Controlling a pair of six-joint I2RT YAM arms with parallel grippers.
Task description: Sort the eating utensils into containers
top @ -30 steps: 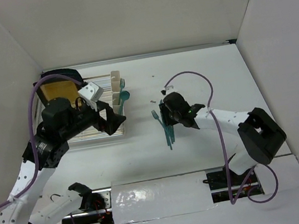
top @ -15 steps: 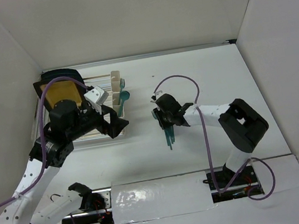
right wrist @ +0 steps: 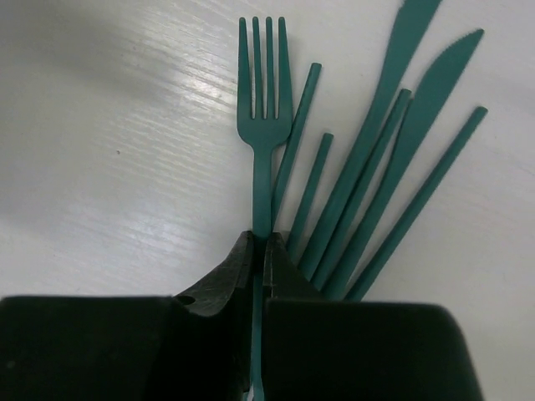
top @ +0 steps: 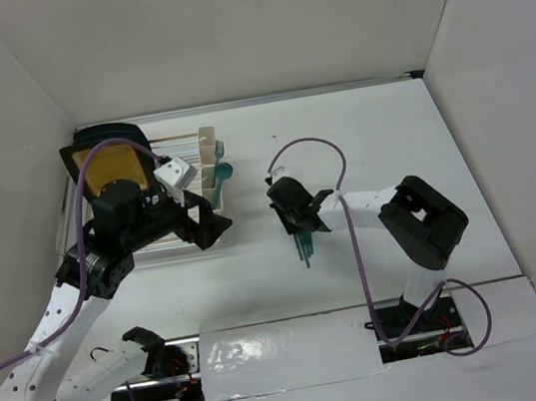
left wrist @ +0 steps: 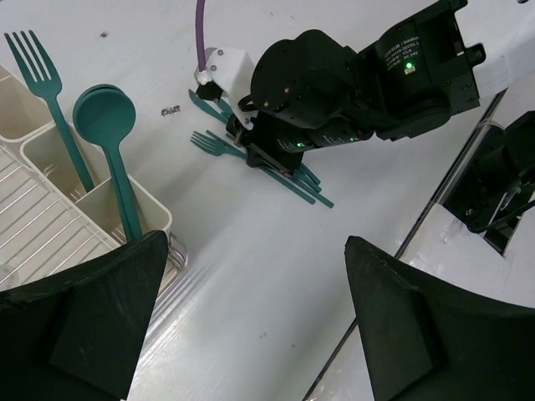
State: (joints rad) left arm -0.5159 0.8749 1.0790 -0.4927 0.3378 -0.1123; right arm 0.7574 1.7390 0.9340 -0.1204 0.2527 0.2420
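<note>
Now, right claw (right wrist: 261,244): we see it clenched on the thin handle of a teal fork (right wrist: 261,125), with its two black fingertips pressed together over the handle.
Fork: it lies flat on the white desk (right wrist: 109,125), tines pointing away from the claw, at the left edge of a loose pile (right wrist: 368,192).
Pile: we make out two knives (right wrist: 443,75), one with a serrated edge, and several bare handles fanned out just beside the fork; some touch one another.
Overhead view: the right claw (top: 297,224) sits low over the far end of the pile (top: 304,249), near the middle of the desk (top: 389,132) and well apart from the containers (top: 208,154).
Left claw (left wrist: 255,242): released, jaws spread wide, holding nothing; from above we see it (top: 212,219) hovering just beside the containers.
Containers (left wrist: 155,219): cream-white cups joined in a row along the edge of the wire dish rack (left wrist: 33,225).
Standing fork (left wrist: 42,75): upright in one cup, tines up.
Spoon (left wrist: 104,117): upright in the neighbouring cup, round bowl up.
Writing: we find small white print on the right arm's black housing (left wrist: 418,58), next to a green light (left wrist: 407,67); it is too small for us to read.
Board (top: 106,164): tan and black, standing at the far left of the rack.
Cable: a purple cable (top: 310,144) arcs over the right arm.
</note>
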